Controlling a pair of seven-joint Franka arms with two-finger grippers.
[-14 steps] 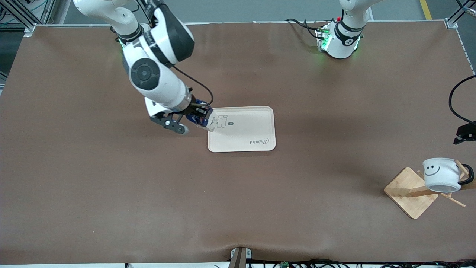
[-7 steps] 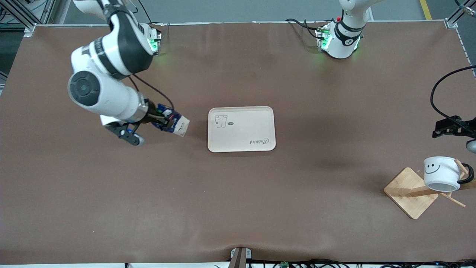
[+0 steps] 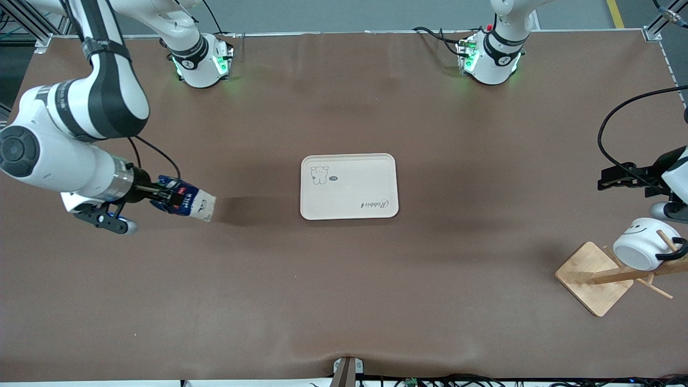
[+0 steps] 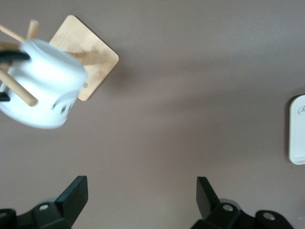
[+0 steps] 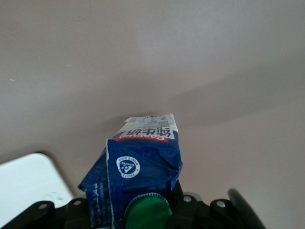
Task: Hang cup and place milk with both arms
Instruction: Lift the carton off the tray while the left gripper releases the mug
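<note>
**benchbot_42:** Two arms, two totally different situations right now. The right hand (image 3: 161,196) is up in the air over the bare brown desk (image 3: 344,301) toward the right arm's end, pinching the milk (image 3: 185,202) by its blue top. The carton is hanging nearly upright, white bottom pointing down, well apart from the tray. From the right wrist view you can see the green cap (image 5: 147,212) tucked right between the fingers and the blue part looking pretty crumpled.

**mug_hanger:** And the tray itself?

**benchbot_42:** Cream coloured, sitting flat mid-desk, little bear drawing (image 3: 319,174) in one corner and some script lettering at the corner diagonally across from it.

**mug_hanger:** What about the cup?

**benchbot_42:** The cup (image 3: 639,250) is on the wooden rack (image 3: 594,277) at the left arm's end of the desk. It hangs by its black handle (image 3: 674,250) on one of the pegs, tilted hard so the smiley faces upward and toward the arms' bases. It looks blurry in the left wrist view.

**mug_hanger:** So is the left hand on it?

**benchbot_42:** Nope. The left hand (image 4: 143,200) is spread wide with nothing between the fingers, clear of the cup. It hangs over the desk near the rack, on the rack's side toward the arms' bases, right at the edge of the front view.
</note>
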